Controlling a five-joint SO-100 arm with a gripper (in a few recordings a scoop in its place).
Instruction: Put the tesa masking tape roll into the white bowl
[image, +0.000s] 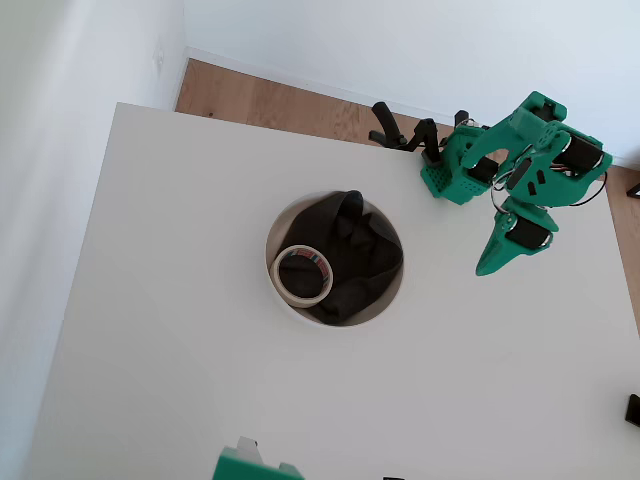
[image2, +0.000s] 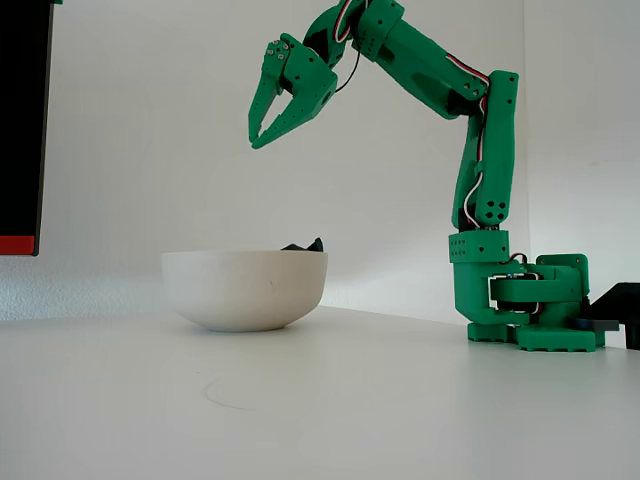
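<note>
Your cream-white tesa masking tape roll (image: 303, 273), a flat ring with red-blue print on its core, already lies inside the large round white bowl (image2: 245, 288), resting on the dark grey-black cloth (image: 350, 262) near the rim on the left in the overhead view. Your green two-finger end effector (image2: 256, 140) hangs high above the white bench (image: 180, 350), fingers shut and empty, so the placement looks done.

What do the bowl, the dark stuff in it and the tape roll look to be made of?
White bowl: likely glazed ceramic or hard plastic, with a smooth, thick matte-white wall. Dark cloth: soft fabric, creased and folded. Tesa masking tape roll: cream paper tape, matte, on a printed core that is probably cardboard.
</note>
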